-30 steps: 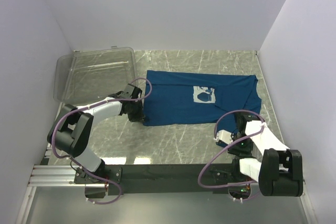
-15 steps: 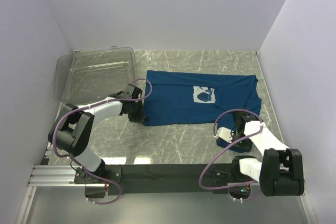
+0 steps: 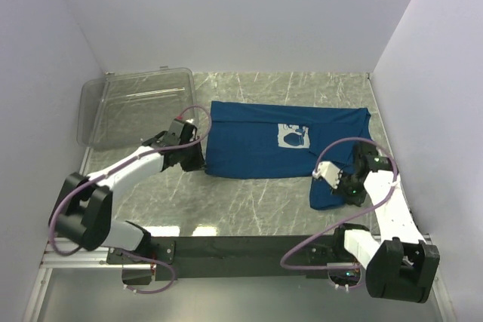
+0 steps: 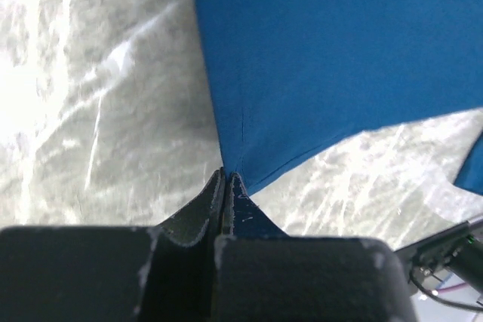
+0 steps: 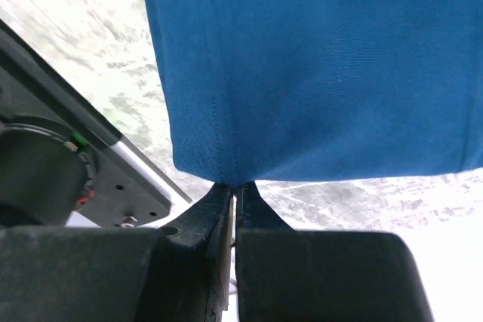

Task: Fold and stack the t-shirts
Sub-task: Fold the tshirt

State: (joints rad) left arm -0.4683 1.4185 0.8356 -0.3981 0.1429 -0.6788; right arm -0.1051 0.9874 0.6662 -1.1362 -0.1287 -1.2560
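A dark blue t-shirt (image 3: 264,141) with a pale square print (image 3: 294,136) lies spread on the marble table. My left gripper (image 3: 199,165) is shut on the shirt's near left corner; in the left wrist view the jaws (image 4: 226,179) pinch the blue cloth (image 4: 339,50) right at its tip. At the near right, my right gripper (image 3: 349,190) is shut on the shirt's hem and holds that part raised off the table. The right wrist view shows its jaws (image 5: 235,186) clamped on the stitched edge of the blue cloth (image 5: 324,65) hanging before them.
A clear plastic bin (image 3: 136,107) stands at the back left, just beyond the left arm. White walls close in the table on the left, right and back. The black base rail (image 3: 241,250) runs along the near edge.
The right gripper has shut on the shirt's near right hem and lifted it up and back. The left arm has risen a little, still holding its corner.
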